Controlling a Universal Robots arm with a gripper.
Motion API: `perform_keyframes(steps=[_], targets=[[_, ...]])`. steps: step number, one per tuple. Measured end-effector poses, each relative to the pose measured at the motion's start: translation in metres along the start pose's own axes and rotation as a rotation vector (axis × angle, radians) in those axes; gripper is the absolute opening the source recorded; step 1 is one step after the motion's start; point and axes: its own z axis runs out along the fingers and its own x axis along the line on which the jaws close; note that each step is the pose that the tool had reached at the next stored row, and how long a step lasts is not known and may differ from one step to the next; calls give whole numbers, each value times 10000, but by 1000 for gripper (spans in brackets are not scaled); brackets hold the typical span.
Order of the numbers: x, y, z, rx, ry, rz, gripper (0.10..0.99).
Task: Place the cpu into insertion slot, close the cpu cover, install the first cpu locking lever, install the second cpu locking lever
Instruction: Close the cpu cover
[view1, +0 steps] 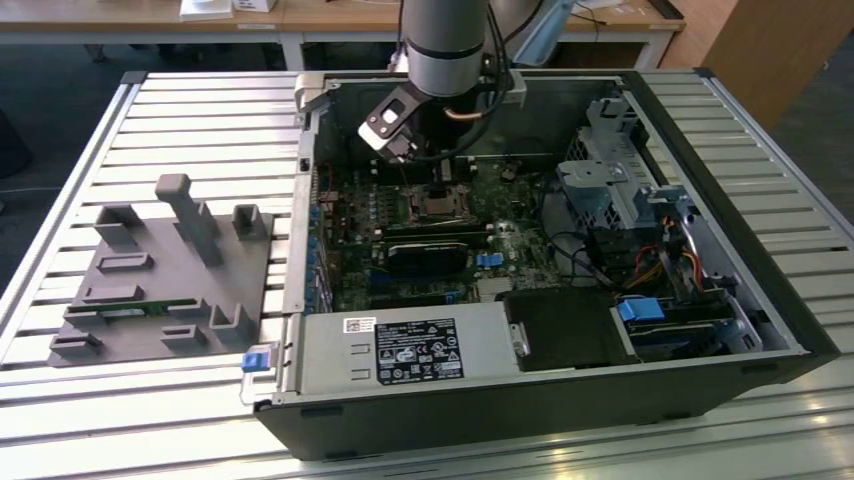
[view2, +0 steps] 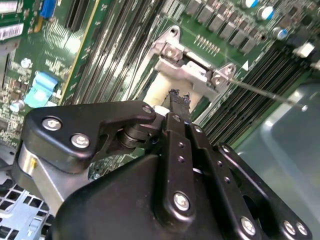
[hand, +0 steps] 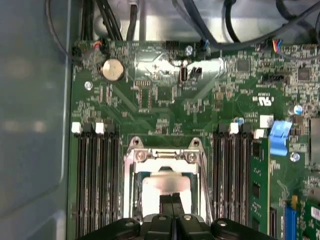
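Claw (hand: 172, 204) fingers are seen closed together, nothing gripped; tips are held over cpu (hand: 152, 187), which is seen lying in insertion slot (view1: 434, 206), at 6 o'clock of the arm in the exterior view; risk judged: cpu could be tilted by an off-centre push and pins bent.

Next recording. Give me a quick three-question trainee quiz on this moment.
1. True or false: the gripper is at the insertion slot inside the computer case.
2. What flanks the insertion slot on both sides? A) memory slots B) fans C) drive bays
3. Fill in: the round silver disc on the motherboard is a coin-cell ____.
Key: 1 true; 2 A; 3 battery.
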Motion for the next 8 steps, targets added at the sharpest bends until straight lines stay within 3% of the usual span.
perform_keyframes(steps=[8], targets=[[1, -92, 47, 3, -1, 1, 106]])
